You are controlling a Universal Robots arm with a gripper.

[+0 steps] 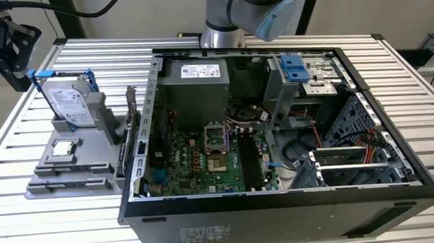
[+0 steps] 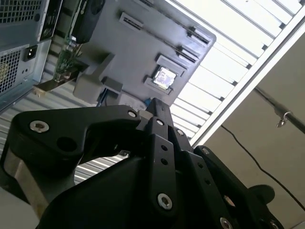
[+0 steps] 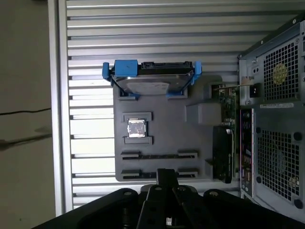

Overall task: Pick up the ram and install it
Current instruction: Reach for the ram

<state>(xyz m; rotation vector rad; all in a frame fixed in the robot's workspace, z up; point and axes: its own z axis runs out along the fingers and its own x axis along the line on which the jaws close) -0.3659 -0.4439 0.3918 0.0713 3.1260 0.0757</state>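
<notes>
**Surface:** slatted metal table [image 1: 50, 227], with a pale wall [image 1: 391, 3] behind it.

**Gripper** [image 3: 164, 174]: black and two-fingered, on the arm's wrist. The fingers are drawn together at the tips with nothing between them. It hangs above the table at the exterior view's left, over one edge of the grey fixture [image 3: 167, 119], clear of everything on it.

**Nearest the tips:** two long holders [image 3: 159, 155], each a pair of end brackets with a thin dark line between. Whether that line is a bare groove or the ram standing on edge cannot be told.

**Further out on the fixture:**
- processor chip [image 3: 137, 128], flat in its square seat
- hard drive [image 3: 153, 82] in a blue frame, standing on edge
- green expansion card [image 3: 228, 102], upright along the side next to the case

**Beyond:** open computer case [image 1: 282, 205] just beside the fixture, with the motherboard [image 1: 196, 156] facing up. Dark memory slots [image 1: 253, 159] run beside the processor socket. Whether a stick sits in them cannot be told either.

**Ram:** cannot be placed with certainty, but it is not in the gripper.

**Step in hand (judged):** the pick-up, at its approach stage, since the fingers are empty and poised above the holders.

**Next move calls for (judged):**
- fingers parted enough to straddle a thin board
- fingers squared across the board's long edge
- a straight descent between the brackets
- a light, even grip, as a board on edge is likely to tip or flex
</notes>
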